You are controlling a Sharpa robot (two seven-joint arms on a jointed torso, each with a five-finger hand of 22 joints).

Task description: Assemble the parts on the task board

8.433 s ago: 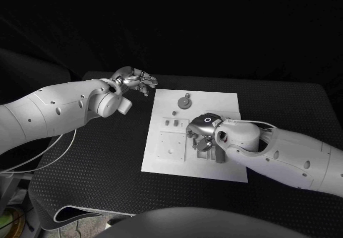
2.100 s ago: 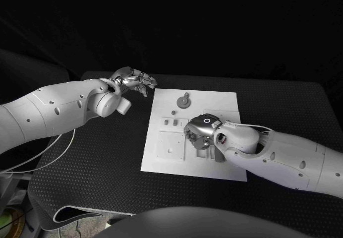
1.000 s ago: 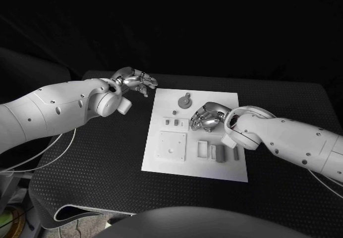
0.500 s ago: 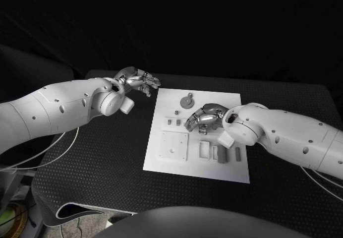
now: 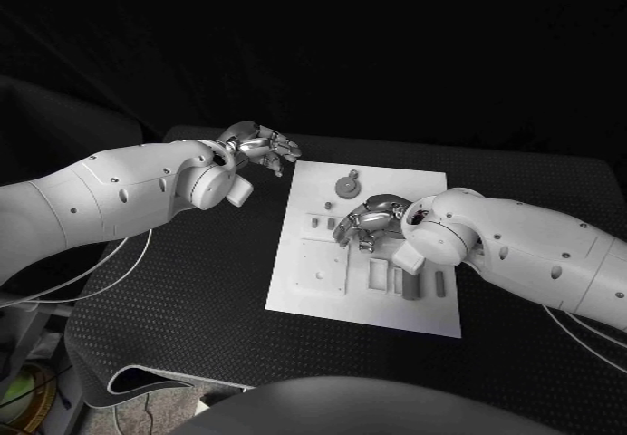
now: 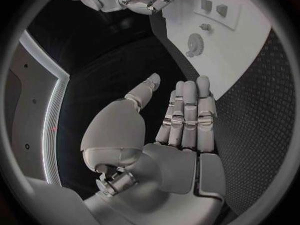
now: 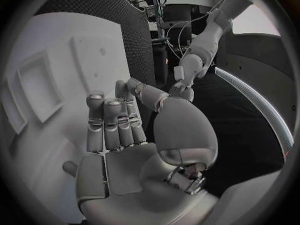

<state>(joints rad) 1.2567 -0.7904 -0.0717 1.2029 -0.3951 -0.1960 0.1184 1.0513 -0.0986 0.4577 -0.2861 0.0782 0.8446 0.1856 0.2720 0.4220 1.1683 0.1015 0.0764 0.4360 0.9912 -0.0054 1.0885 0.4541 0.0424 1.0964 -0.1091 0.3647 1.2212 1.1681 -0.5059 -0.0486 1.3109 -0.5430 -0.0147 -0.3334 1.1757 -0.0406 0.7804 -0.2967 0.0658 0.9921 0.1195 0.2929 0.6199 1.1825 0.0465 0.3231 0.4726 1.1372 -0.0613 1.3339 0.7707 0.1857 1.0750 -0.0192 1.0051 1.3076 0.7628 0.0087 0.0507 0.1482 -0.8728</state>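
Observation:
The white task board [image 5: 301, 294] lies in the middle of the table. On it are a round grey part [image 5: 348, 187] at the far end, two small parts [image 5: 318, 220], a square plate part [image 5: 320, 267] and several upright bar parts [image 5: 408, 283] near the front. My right hand [image 5: 370, 217] hovers over the board's middle, fingers curled together, holding nothing; its bare palm [image 7: 125, 170] faces the board [image 7: 37, 45]. My left hand [image 5: 262, 148] is off the board's far left corner, fingers straight and bare [image 6: 187, 115]. The round part [image 6: 195, 44] lies to its right.
Black textured table [image 5: 183, 272] surrounds the board on all sides. A loose white cable [image 5: 79, 281] hangs under my left arm at the table's left edge. My right forearm [image 5: 523, 249] covers the board's right edge.
My right hand has risen from the bar parts near the board's front to above its middle, leaving the bars uncovered. The left hand has kept its place; the camera has shifted slightly.

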